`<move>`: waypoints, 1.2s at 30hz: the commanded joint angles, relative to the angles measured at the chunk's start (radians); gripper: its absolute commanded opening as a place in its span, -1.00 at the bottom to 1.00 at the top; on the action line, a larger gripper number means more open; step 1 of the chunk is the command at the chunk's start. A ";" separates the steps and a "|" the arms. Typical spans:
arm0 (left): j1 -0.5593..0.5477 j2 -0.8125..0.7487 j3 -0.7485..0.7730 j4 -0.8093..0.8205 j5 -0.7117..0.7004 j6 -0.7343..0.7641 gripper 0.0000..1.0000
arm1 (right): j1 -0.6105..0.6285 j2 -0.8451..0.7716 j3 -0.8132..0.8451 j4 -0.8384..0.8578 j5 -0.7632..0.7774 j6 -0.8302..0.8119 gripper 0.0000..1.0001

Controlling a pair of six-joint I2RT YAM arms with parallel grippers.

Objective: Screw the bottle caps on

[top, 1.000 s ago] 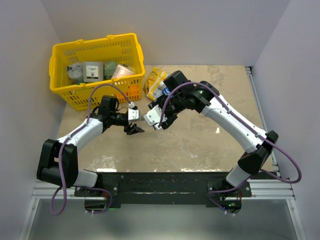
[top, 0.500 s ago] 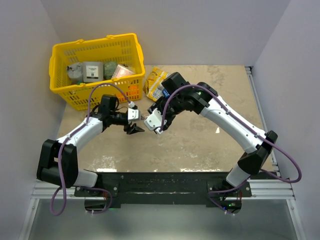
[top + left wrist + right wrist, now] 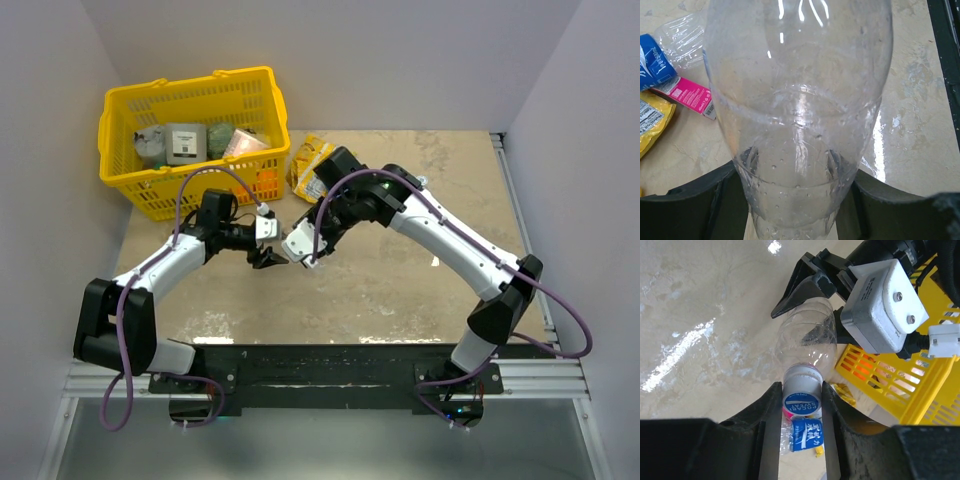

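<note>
You have one cap (image 3: 801,400) in view, blue-topped with a whitish rim. Your right gripper (image 3: 801,390) pinches it from both sides and holds it against the mouth of one clear bottle (image 3: 800,125). Your left gripper (image 3: 270,257) is clamped around that bottle's body, near the middle of the table (image 3: 400,280). One more bottle shows, a blue-labelled bottle (image 3: 655,62), lying on the table close to one pink packet (image 3: 687,95) and one yellow packet (image 3: 652,120). One yellow basket (image 3: 120,120) stands at the far left, holding several items.

text: POCARI SWEAT | on: bottle cap (image 3: 801,404), blue top
</note>
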 commanded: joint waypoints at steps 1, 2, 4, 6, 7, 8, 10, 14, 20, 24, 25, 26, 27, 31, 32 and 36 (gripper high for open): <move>-0.001 -0.022 -0.008 0.172 0.041 -0.083 -1.00 | 0.006 0.079 0.097 0.020 0.014 0.292 -0.91; -0.001 -0.031 -0.032 0.251 -0.005 -0.210 -1.00 | 0.003 0.113 0.141 0.010 0.017 0.387 -1.00; -0.001 -0.077 -0.130 0.549 -0.089 -0.359 -1.00 | -0.029 0.266 0.351 -0.107 -0.032 0.664 -1.00; -0.007 -0.114 -0.196 0.712 -0.262 -0.493 -1.00 | -0.063 0.413 0.547 -0.205 -0.093 0.919 -1.00; -0.011 -0.143 -0.239 0.814 -0.317 -0.510 -1.00 | -0.111 0.444 0.580 -0.211 -0.170 1.013 -1.00; -0.016 -0.153 -0.250 0.842 -0.420 -0.515 -1.00 | -0.141 0.472 0.585 -0.211 -0.218 1.107 -1.00; -0.022 -0.165 -0.261 0.879 -0.480 -0.501 -1.00 | -0.208 0.452 0.470 -0.103 -0.311 1.363 -1.00; -0.031 -0.168 -0.280 0.892 -0.624 -0.388 -1.00 | -0.213 0.429 0.328 -0.086 -0.312 1.440 -1.00; -0.030 -0.180 -0.292 0.846 -0.625 -0.309 -1.00 | -0.216 0.438 0.359 -0.076 -0.258 1.454 -1.00; -0.028 -0.179 -0.295 0.760 -0.568 -0.300 -1.00 | -0.230 0.463 0.549 -0.092 -0.189 1.398 -0.21; -0.028 -0.179 -0.292 0.714 -0.556 -0.303 -1.00 | -0.241 0.464 0.601 -0.095 -0.178 1.381 -0.09; -0.027 -0.179 -0.287 0.687 -0.535 -0.302 -1.00 | -0.254 0.458 0.672 -0.089 -0.172 1.369 -0.01; -0.025 -0.182 -0.280 0.639 -0.513 -0.303 -1.00 | -0.286 0.419 0.677 -0.055 -0.195 1.335 0.07; -0.015 -0.180 -0.241 0.506 -0.340 -0.300 -1.00 | -0.302 0.184 0.472 0.022 -0.313 0.989 0.12; -0.012 -0.174 -0.229 0.478 -0.270 -0.289 -1.00 | -0.291 0.129 0.330 0.037 -0.301 0.902 0.16; -0.005 -0.127 -0.148 0.322 -0.085 -0.268 -1.00 | -0.160 -0.109 0.010 0.075 -0.122 0.384 0.18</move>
